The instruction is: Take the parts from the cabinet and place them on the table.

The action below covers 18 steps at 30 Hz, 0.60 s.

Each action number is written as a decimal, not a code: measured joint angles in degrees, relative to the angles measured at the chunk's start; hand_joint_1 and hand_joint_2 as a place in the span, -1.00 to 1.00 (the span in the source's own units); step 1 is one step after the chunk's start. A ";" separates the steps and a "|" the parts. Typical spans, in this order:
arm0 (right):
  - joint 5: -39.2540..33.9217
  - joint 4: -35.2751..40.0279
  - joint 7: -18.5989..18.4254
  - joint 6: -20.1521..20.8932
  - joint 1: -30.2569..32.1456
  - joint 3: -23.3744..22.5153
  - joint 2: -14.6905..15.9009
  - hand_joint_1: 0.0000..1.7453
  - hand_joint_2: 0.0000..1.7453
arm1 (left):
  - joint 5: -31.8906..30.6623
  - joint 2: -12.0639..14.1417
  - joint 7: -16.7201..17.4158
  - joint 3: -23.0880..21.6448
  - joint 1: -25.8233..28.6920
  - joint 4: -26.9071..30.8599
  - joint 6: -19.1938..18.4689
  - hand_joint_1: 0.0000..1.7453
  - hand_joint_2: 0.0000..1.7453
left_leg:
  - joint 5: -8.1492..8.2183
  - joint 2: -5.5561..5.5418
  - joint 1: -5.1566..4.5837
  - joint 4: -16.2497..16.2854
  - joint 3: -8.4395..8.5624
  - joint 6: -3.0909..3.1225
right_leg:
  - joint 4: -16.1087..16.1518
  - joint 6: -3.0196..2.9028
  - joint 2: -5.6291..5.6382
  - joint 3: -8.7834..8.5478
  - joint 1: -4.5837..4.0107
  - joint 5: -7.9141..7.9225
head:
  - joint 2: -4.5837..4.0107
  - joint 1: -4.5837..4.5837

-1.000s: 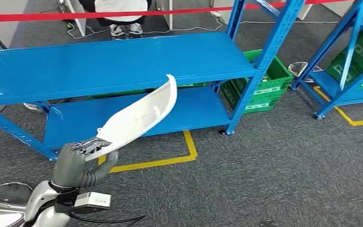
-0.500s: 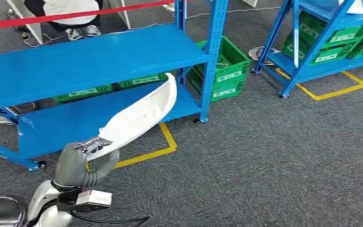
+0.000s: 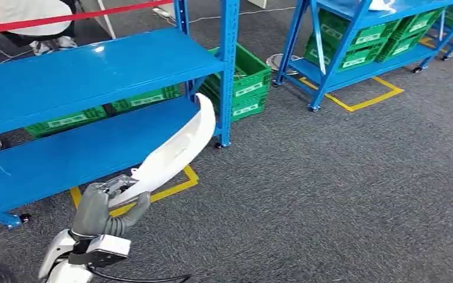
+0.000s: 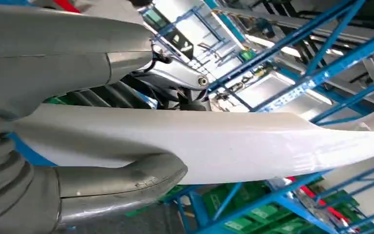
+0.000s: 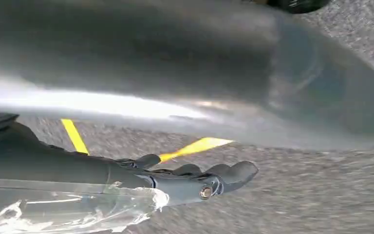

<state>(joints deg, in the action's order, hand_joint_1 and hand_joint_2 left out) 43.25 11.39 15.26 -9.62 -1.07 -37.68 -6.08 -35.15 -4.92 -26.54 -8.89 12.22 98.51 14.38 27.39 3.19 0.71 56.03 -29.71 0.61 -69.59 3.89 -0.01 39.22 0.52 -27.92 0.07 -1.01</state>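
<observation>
- Left hand [image 3: 103, 203] grips one end of the long white curved part [image 3: 174, 150]; thumb [image 4: 121, 187] wraps under it.
- Part slants up toward the blue rack [image 3: 82, 71], off the shelves.
- Green crates [image 3: 245, 82] behind rack: white labels, unreadable.
- Right hand [image 5: 195, 178]: fingers loosely extended, holding nothing, above grey carpet [image 3: 342, 194].

The left hand [image 3: 103, 203], matt grey with a ribbed rubbery cover, grips a long curved white part [image 3: 177, 147] — smooth, glossy plastic. Beyond the hand, the blue shelving [image 3: 88, 71] looks like painted metal with a soft sheen. Behind it sit green plastic crates [image 3: 245, 82] — under everything lies rough grey carpet [image 3: 330, 194].
</observation>
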 joint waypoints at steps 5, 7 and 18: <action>-0.46 0.13 0.15 0.20 -0.32 -1.46 -0.17 -1.00 -1.00 | -0.66 -2.18 -0.63 0.92 -0.82 -0.26 -1.51 1.00 1.00 | -0.34 2.22 -0.62 0.11 -0.03 -1.29 | 11.59 -1.41 -2.40 -6.78 -0.70 2.45 | 0.00 0.13; -0.44 0.15 -0.07 0.20 -0.04 -1.94 -0.24 -1.00 -1.00 | -0.87 -2.88 -0.68 0.98 -1.20 -0.35 -1.57 1.00 1.00 | -0.36 2.96 -0.52 -0.06 0.02 -2.04 | 11.98 -2.37 -1.37 -6.53 -0.70 2.85 | 0.00 0.09; 0.50 0.39 1.73 0.85 -0.27 -2.49 -0.94 -1.00 -1.00 | -1.77 -3.28 -1.11 1.99 -1.23 -0.90 -2.51 1.00 1.00 | 0.62 -8.26 0.17 0.96 0.06 -1.73 | 11.38 -2.69 5.88 -4.12 -0.75 4.97 | 0.00 0.35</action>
<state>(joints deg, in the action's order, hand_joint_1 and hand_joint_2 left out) 43.76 11.78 16.98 -8.76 -1.34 -40.17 -7.02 -36.92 -8.20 -27.65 -6.91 10.99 97.61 11.87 28.01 -5.07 0.87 56.99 -29.65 -1.12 -58.21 1.20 5.87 35.10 -0.23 -22.95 0.07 -0.66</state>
